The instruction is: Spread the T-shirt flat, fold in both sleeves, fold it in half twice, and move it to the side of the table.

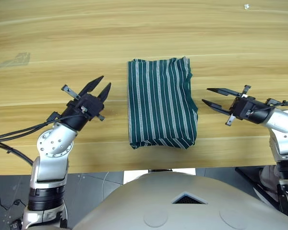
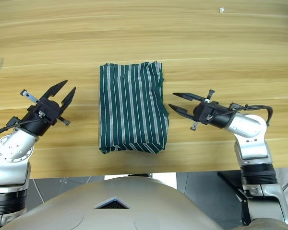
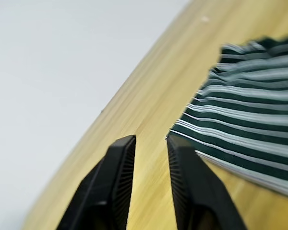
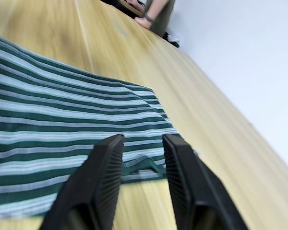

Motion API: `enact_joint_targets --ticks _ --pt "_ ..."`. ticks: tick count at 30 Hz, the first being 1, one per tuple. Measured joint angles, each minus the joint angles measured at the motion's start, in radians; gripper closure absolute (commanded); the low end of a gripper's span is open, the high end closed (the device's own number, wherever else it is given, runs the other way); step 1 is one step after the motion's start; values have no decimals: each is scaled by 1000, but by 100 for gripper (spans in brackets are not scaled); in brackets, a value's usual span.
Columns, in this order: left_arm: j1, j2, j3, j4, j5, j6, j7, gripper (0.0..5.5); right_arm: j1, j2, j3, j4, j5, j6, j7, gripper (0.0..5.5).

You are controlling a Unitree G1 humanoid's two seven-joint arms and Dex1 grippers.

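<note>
Item 1: the T-shirt [image 1: 162, 103], dark green with thin white stripes, lies folded into a compact rectangle of several layers. It rests on the wooden table [image 1: 134, 33], about midway across and close to the near edge. The stripes run from the near edge towards the far edge. The far right corner is slightly rumpled, and the near edge shows stacked folds.

Item 2: the left gripper [image 1: 105, 80] is to the left of the T-shirt, clear of the cloth, with its tips pointing towards the far right. Its 2 fingers are spread with a gap between them and hold nothing. In the left wrist view the fingertips [image 3: 125, 146] stand over bare wood, with the striped cloth just beyond.

Item 3: the right gripper [image 1: 206, 95] is to the right of the T-shirt, pointing at its right edge, with its tips just beside the cloth and not touching it. Its 2 fingers are likewise parted and hold nothing.

Item 4: a small white scrap [image 1: 247, 6] lies on the far right of the table, well apart from the T-shirt.
</note>
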Motion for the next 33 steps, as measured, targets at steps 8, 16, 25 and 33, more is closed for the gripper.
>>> enact_joint_targets --ticks 8,16,25,33 --pt "206 149 -55 91 292 -297 -14 394 88 -72 10 117 -235 -362 -2 332" --pt "175 194 -117 144 387 -368 -7 394 41 -114 68 262 -529 -576 -104 332" --pt "43 209 -223 166 496 -412 19 394 -57 -108 198 272 -568 -565 -183 332" --pt "65 279 -232 126 514 -428 20 394 -74 -97 284 265 -544 -544 -210 332"
